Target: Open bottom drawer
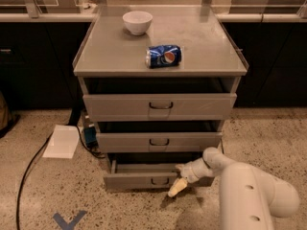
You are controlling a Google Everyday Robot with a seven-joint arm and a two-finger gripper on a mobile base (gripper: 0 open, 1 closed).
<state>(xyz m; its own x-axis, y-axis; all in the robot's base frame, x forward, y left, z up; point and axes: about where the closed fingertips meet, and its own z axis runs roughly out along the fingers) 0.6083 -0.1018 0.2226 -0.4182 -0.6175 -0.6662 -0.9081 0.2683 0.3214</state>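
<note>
My gripper (176, 180) is positioned at the front of the bottom drawer (134, 180), just right of its wire pull (159, 180). I cannot tell whether the gripper is open or closed. The bottom drawer stands partly pulled out, below the middle drawer (192, 142) of the table (201, 56).

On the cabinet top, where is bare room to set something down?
The top is bare on its right half, from the can to the right edge, and at the left front corner, in front of the bowl. Bowl and can crowd the middle. The tool sits low at the bottom drawer, right of its pull.
</note>
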